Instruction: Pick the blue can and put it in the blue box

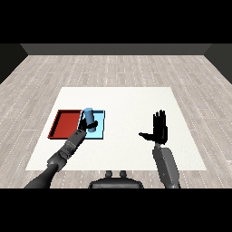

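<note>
My left hand (86,124), curled round the blue can (89,118), holds it over the blue tray (100,131); releasing remains. Right hand (159,129) spread wide, idle.

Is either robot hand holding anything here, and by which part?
The left robot hand curls round the blue can at its lower side, over the blue tray. The right robot hand is open, holding nothing.

Blue can (88,115); light blue tray (100,131); red tray (63,124).
</note>
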